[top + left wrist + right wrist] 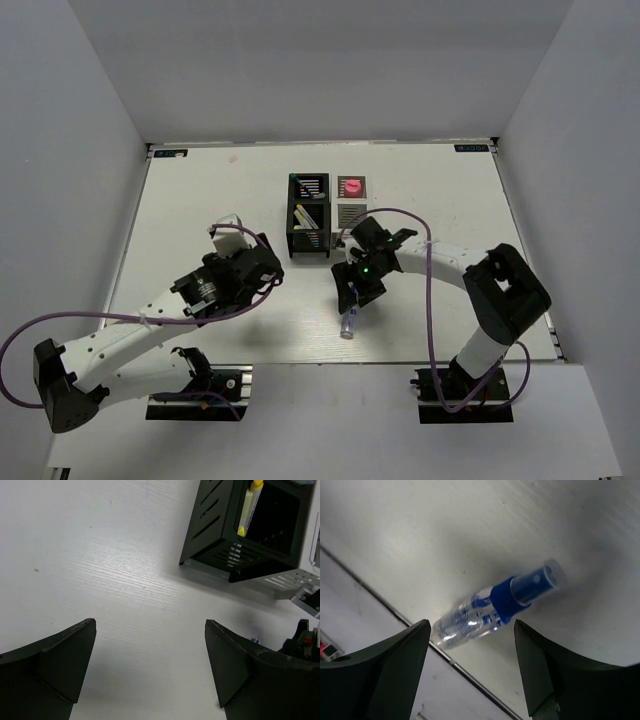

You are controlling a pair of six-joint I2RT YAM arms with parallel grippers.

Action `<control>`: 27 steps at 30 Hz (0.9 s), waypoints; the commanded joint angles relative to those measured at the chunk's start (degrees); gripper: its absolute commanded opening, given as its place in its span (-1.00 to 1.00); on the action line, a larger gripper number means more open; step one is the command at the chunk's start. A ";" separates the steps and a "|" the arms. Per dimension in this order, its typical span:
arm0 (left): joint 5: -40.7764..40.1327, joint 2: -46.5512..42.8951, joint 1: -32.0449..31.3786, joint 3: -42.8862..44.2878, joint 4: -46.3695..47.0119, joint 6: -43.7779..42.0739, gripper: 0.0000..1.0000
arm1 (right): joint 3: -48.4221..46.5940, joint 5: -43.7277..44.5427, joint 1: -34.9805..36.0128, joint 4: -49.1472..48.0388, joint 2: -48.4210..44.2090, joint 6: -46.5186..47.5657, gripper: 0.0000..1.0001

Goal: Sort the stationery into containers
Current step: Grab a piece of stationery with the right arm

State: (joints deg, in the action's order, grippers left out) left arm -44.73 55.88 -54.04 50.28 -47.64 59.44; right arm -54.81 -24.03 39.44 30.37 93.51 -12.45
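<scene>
From above, the bottle (347, 325) lay on the table (200, 190) just nearside of the right gripper (352, 298), its long axis roughly near-far; the left gripper (238, 235) sat well apart, leftward. The left wrist view showed wide, empty jaws. The right wrist view showed spread, empty jaws, the bottle slanting across their gap, so a wrist turn looked needed.

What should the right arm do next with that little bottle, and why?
Probably turn the right gripper so its open jaws cross the bottle before lowering. The bottle lies on its side on the table, stretched nearly from one jaw toward the other, so closing now would likely pinch it end to end.
</scene>
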 commanded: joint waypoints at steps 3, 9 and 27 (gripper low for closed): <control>0.78 -1.03 -0.63 -1.23 -1.14 2.87 0.99 | -2.23 11.63 4.94 -2.68 2.81 -4.08 0.48; 0.78 -1.03 -0.63 -2.46 0.61 2.87 0.99 | -1.53 16.56 10.04 -3.39 4.13 -2.94 0.20; 3.07 -1.20 -1.15 -5.80 3.78 5.16 0.99 | -11.70 9.44 11.19 -0.05 -6.40 12.09 -1.00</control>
State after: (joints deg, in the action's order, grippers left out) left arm -41.23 56.29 -54.89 45.23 -44.53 63.53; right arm -59.07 -12.56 51.29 30.11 94.15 -5.13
